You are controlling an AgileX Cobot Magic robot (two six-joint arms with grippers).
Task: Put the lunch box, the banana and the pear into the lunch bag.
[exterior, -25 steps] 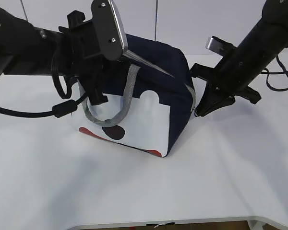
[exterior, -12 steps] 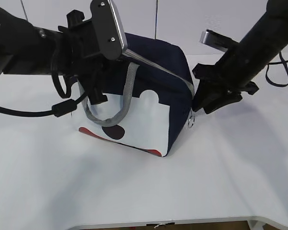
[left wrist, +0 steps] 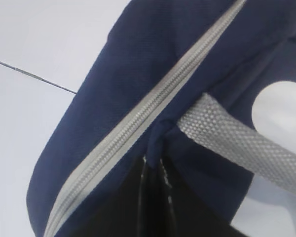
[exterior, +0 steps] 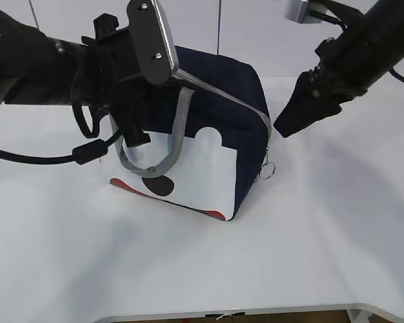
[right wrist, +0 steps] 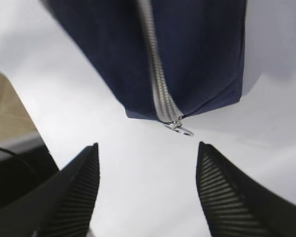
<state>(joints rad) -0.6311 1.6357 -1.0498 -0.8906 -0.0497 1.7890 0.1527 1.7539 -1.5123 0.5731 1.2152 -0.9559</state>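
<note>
The navy lunch bag [exterior: 223, 84] with its white spotted panel stands mid-table, and its grey zipper [exterior: 246, 106] is closed along the top. The lunch box, the banana and the pear are out of view. My left gripper [exterior: 136, 136] is at the bag's top left corner, beside the grey handle [exterior: 179, 132]. In the left wrist view it [left wrist: 156, 170] is shut on a pinch of navy fabric next to the zipper [left wrist: 138, 118] and handle [left wrist: 237, 143]. My right gripper [exterior: 284, 129] hangs open, up and right of the bag. The metal ring pull [right wrist: 180, 130] dangles free beyond its fingertips [right wrist: 91, 153].
The white table [exterior: 202, 269] spreads all round the bag, with its front edge near the bottom of the exterior view. A black cable [exterior: 87, 153] loops under the left arm. A white wall stands behind.
My right gripper has opened, let go of the ring pull and risen up and to the right, away from the bag. The ring now hangs loose. The left gripper has not moved.
</note>
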